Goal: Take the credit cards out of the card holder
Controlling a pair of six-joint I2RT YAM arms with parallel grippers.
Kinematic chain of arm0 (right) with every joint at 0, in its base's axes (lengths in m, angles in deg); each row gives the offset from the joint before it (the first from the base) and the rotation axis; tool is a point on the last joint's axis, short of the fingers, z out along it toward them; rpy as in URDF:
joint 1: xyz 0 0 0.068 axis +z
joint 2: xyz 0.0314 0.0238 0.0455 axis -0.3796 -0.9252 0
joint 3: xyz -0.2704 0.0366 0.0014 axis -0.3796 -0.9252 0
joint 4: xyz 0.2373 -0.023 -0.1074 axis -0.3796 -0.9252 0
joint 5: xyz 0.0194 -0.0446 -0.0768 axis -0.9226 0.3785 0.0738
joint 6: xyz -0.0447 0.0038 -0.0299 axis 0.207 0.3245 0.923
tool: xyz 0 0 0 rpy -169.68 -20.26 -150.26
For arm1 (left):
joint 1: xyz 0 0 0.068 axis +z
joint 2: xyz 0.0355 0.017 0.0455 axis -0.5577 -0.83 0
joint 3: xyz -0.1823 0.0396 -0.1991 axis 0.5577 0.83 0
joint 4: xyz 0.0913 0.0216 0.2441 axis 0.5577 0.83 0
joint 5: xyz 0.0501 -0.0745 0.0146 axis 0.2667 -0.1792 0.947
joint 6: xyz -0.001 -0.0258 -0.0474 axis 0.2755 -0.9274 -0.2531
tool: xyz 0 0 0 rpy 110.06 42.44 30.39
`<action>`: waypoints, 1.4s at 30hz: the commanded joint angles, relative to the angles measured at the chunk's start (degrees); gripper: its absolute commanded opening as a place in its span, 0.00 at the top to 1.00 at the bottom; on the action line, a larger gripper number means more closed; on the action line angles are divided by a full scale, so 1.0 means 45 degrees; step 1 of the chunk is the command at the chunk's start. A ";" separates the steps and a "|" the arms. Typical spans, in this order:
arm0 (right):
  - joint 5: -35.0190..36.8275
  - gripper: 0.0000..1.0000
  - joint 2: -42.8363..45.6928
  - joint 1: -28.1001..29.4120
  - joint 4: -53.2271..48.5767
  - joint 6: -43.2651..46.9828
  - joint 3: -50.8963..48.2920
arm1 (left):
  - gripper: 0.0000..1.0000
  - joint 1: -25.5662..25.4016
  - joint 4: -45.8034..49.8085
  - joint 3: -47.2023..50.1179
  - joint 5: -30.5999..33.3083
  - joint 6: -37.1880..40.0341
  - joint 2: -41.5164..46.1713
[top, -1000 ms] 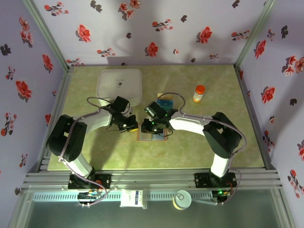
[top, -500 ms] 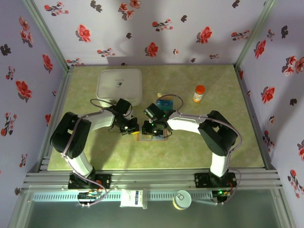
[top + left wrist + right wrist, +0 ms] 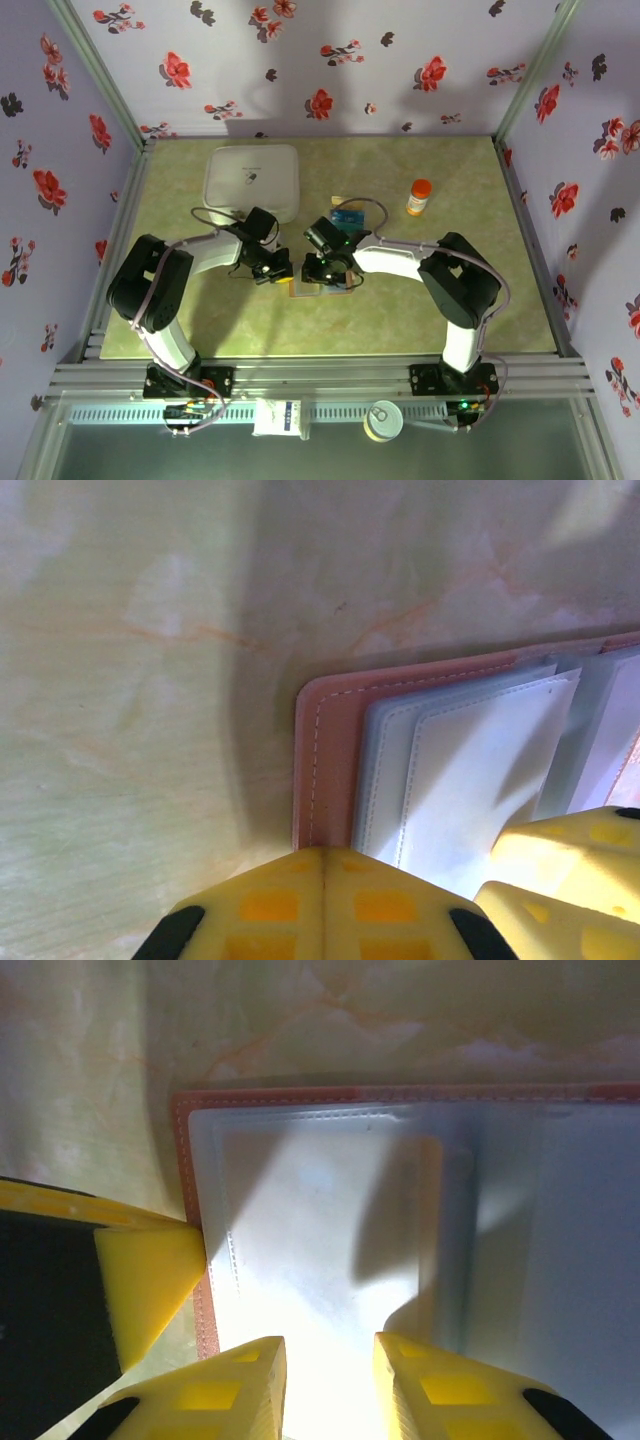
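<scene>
The table [image 3: 429, 315] carries a white box [image 3: 252, 180] at ten o'clock. Near the centre the card holder [image 3: 320, 290] lies open, pockets up. The left gripper [image 3: 322, 900], fingers pressed together, sits at the holder's nine-o'clock edge and seems to press it down. A firm pin there should stop the leather sliding. The right gripper [image 3: 328, 1380], jaws narrowly apart with nothing visible between them, hangs over the pale pocket. It likely needs to catch a card's exposed edge and draw it flat along the slot rather than upward. Some credit cards [image 3: 347, 216] lie on the table at twelve o'clock from the holder.
</scene>
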 commanded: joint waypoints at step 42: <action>-0.1926 0.73 0.0603 -0.1292 0.3767 -0.1577 -0.3047 | 0.90 -0.0052 -0.0726 -0.0111 -0.0373 -0.1187 0.1112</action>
